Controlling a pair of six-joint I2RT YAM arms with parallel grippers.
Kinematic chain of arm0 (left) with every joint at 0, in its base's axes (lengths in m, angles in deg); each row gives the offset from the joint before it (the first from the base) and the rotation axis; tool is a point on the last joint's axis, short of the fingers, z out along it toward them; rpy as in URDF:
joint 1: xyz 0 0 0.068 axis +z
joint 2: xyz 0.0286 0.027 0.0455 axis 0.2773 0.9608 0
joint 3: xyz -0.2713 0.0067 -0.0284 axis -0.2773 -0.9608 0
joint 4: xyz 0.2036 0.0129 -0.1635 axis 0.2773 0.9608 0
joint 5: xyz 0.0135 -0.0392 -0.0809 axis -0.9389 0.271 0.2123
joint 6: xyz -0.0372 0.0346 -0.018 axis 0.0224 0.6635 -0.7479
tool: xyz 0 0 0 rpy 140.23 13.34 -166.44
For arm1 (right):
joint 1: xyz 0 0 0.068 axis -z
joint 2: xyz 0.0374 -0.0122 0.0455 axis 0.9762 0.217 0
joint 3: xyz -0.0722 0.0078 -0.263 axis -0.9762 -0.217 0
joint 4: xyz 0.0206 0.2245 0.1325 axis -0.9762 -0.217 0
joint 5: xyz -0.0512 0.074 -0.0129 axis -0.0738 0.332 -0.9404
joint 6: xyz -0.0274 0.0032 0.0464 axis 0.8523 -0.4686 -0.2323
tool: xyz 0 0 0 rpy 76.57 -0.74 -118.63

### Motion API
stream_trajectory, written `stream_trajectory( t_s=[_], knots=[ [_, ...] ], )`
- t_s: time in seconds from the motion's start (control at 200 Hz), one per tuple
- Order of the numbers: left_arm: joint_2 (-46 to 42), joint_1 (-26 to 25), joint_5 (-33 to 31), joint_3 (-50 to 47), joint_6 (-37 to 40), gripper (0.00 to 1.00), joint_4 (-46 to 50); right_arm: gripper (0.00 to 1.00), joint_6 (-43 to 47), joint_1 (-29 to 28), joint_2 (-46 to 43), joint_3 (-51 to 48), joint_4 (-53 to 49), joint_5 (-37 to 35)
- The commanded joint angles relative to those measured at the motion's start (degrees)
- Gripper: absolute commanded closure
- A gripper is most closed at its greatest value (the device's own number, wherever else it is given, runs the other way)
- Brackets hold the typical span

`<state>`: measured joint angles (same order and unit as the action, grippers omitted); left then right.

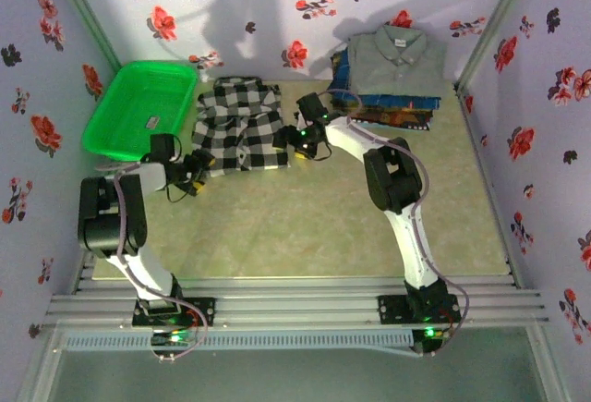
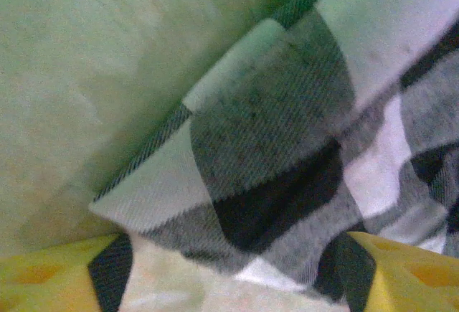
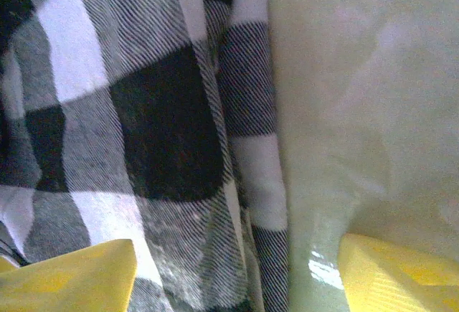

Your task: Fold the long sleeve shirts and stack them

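the black-and-white checked shirt point(image 1: 238, 127) lies spread on the table point(image 1: 305, 222) just to the right of the green plastic basket point(image 1: 138, 106), its left edge close beside the basket's rim and its cloth rumpled along the middle. well to the right of the basket, at the far corner of the table, a plain grey shirt point(image 1: 397, 58) sits folded, collar up, on a stack of blue and dark patterned shirts point(image 1: 397, 111) whose edges stick out below it.

the left gripper point(image 1: 191, 176) is down at the checked shirt's near corner on the basket side. seen from the left wrist, the left gripper point(image 2: 229, 287) has its yellow fingers point(image 2: 50, 283) spread wide, released, one at each lower corner of the view. a corner of the checked shirt point(image 2: 272, 154) lies flat on the table point(image 2: 86, 75) and reaches into the gap between them, unclamped.

the right gripper point(image 1: 303, 140) is at the shirt's opposite edge, the side away from the basket. seen from the right wrist, the right gripper point(image 3: 237, 283) also has its jaws wide apart, gripping nothing. one yellow finger point(image 3: 72, 276) is over the checked shirt point(image 3: 143, 111) and the other over bare table point(image 3: 358, 75), so the shirt's folded side edge runs straight through the gap. whether either fingertip touches the cloth cannot be told.
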<state>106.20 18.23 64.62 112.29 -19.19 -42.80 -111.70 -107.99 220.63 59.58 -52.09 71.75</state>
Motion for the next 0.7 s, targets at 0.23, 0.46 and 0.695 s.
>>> stream_trajectory(
  t_s=[0.23,0.46,0.695],
  knots=[
    [9.1,-1.6,-2.4,14.7,10.1,0.60,7.3,0.74,-10.2,-1.9,2.0,0.3,4.5,2.7],
    [6.3,-1.6,-5.9,14.5,20.3,0.74,16.1,0.99,-14.0,-2.4,-9.8,-20.4,7.9,0.8],
    [5.3,-3.8,-4.7,18.1,32.7,0.81,21.7,1.00,-30.4,-11.3,-26.2,-47.8,24.1,-1.3]
  ],
)
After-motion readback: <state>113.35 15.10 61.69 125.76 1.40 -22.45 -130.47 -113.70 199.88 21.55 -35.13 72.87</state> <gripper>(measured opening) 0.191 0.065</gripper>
